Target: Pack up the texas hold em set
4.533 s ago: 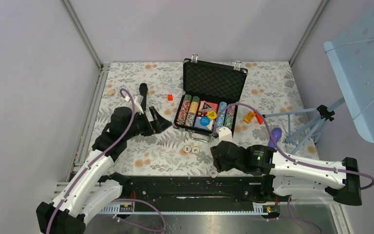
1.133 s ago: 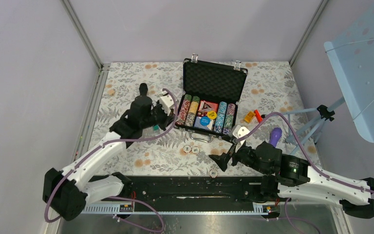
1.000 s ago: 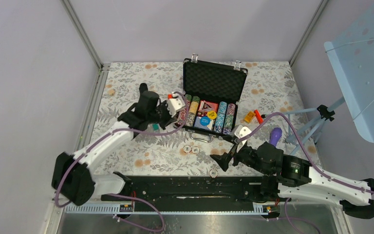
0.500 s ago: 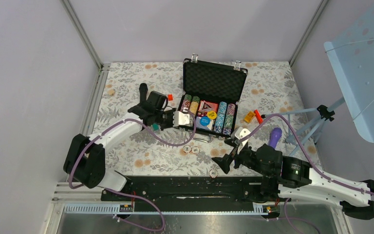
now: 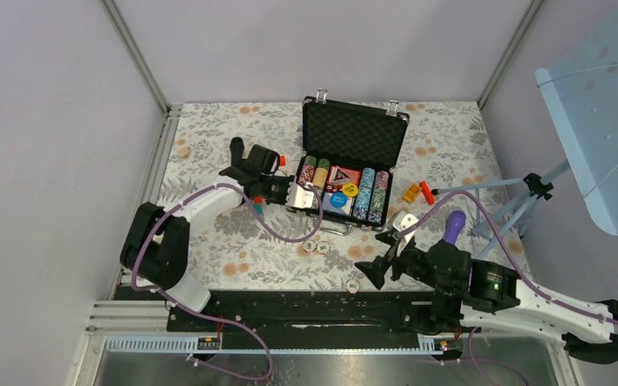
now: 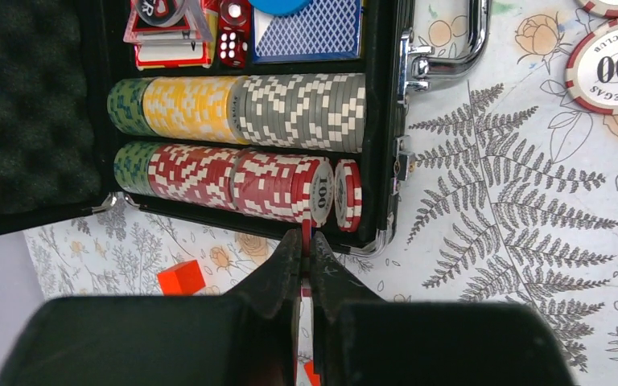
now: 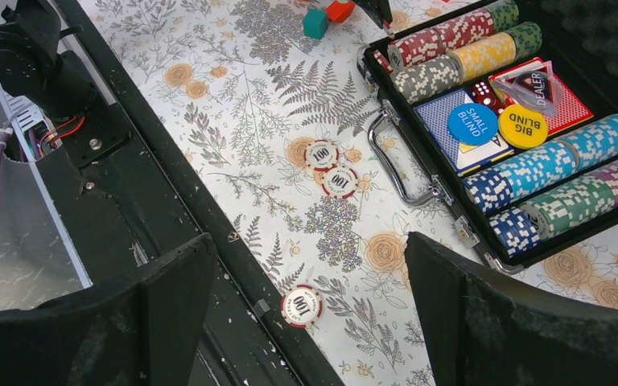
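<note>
Black foam is lining the open case [image 5: 354, 137] at upper centre of the top view, with ribbed rows of striped chips [image 6: 233, 177] packing its tray. The left claw [image 6: 306, 241] is hovering at the case's lower-left corner, pinching tight on a thin red chip [image 6: 305, 233] held edge-on. The right claw [image 7: 310, 241] is gaping wide over the flowery cloth [image 5: 233, 249], gripping nothing. Three round loose chips [image 7: 320, 154] are lying flat below the chrome handle [image 7: 402, 173].
</note>
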You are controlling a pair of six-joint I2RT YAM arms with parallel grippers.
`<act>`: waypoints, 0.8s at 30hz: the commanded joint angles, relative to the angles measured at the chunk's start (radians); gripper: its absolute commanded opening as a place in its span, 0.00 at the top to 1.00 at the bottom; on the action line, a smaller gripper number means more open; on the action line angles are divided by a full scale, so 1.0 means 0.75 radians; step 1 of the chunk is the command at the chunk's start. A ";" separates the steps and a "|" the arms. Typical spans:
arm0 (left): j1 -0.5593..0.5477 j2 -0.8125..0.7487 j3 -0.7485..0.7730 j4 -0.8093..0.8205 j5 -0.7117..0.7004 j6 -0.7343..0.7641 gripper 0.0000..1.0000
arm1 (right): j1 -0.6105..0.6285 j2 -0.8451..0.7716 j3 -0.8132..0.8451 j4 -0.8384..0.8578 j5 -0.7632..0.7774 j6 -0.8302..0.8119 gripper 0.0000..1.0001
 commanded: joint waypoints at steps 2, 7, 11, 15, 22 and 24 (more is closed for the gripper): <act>0.004 0.019 0.074 0.050 0.085 0.102 1.00 | -0.003 -0.010 -0.013 0.000 0.032 0.000 0.06; 0.004 0.028 0.080 -0.001 0.117 0.116 1.00 | -0.003 0.013 -0.012 -0.001 0.025 -0.010 0.06; 0.004 0.033 0.079 -0.012 0.128 0.116 1.00 | -0.002 0.026 -0.013 0.003 0.016 -0.014 0.06; 0.004 0.058 0.093 -0.014 0.144 0.105 1.00 | -0.002 0.024 -0.015 0.002 0.014 -0.013 0.06; 0.003 0.114 0.120 -0.014 0.138 0.105 1.00 | -0.002 0.011 -0.019 -0.011 0.018 -0.012 0.06; 0.002 0.125 0.124 -0.018 0.137 0.105 1.00 | -0.002 0.008 -0.022 -0.017 0.023 -0.013 0.06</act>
